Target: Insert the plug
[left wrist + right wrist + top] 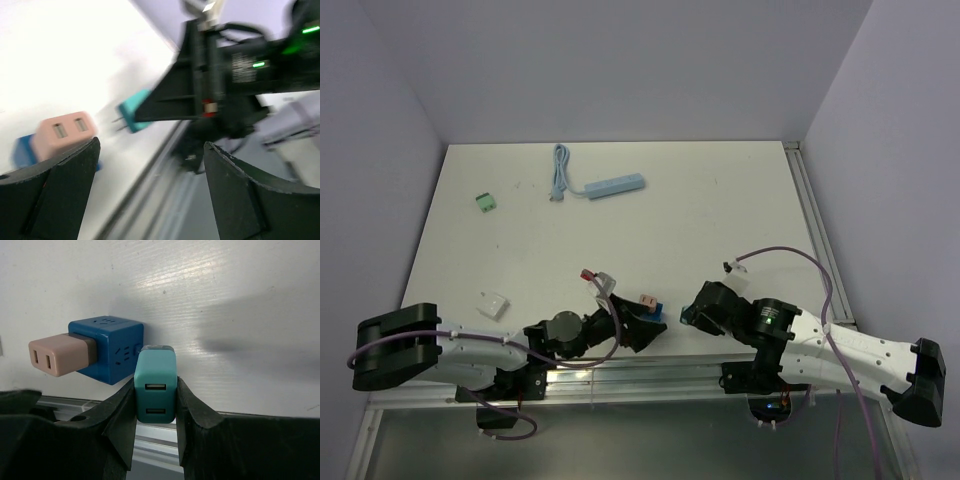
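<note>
While the right tool clenches the teal plug, blue cube just ahead, the left tool gapes released.

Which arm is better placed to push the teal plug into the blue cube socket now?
Right. The right pincer is shut on the teal plastic two-port plug, which sits close beside the blue plastic cube socket. The left pincer stands open and empty near the cube.

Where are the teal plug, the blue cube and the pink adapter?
teal plug (155, 390), right wrist view, USB face.
blue cube (107, 329), right wrist view, top face.
pink adapter (47, 357), right wrist view, slotted end.
</note>
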Motion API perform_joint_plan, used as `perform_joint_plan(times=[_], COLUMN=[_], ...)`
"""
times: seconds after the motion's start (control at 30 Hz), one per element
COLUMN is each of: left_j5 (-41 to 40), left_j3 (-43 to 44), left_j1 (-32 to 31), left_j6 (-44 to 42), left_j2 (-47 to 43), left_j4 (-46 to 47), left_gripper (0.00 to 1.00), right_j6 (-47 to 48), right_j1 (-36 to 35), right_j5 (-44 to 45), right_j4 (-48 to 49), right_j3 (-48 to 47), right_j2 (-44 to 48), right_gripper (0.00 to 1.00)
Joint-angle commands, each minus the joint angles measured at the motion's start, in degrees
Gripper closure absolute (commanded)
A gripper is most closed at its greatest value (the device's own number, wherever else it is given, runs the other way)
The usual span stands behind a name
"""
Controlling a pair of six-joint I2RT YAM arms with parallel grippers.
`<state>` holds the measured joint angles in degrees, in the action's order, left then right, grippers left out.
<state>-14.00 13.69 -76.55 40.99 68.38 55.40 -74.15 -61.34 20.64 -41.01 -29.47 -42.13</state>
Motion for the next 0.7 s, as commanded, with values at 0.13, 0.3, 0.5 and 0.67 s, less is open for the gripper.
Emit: perform_joint_plan(times=[0.13,0.3,0.5,0.67], left_j5=[-13.41,-15.36,-18.34,-21.94], left_j3=[5.72,7.23,10.03,11.44], left_j1=[-5.0,-6.15,-6.5,-7.12], left_j6=[-4.34,-2.59,-2.15,-3.02], left_j2=[2.02,3.16,5.89,6.06], left_j4=[-19.51,-23.14,-27.27,-29.29], left_gripper=[0.11,0.12,0.12,0.11], right_j6=[-0.91,-0.91,-0.65,-0.56], right_j1=[0.17,0.17,0.17,0.17], right_j5=[2.82,3.0,2.65,2.56], right_j4=[-1.17,-1.09,-0.65,-0.38], right_j3=[-0.41,-0.14,0.03,0.38], right_j2=[1.34,2.05,1.79,2.23], right_gripper=[1.0,1.0,1.0,1.0])
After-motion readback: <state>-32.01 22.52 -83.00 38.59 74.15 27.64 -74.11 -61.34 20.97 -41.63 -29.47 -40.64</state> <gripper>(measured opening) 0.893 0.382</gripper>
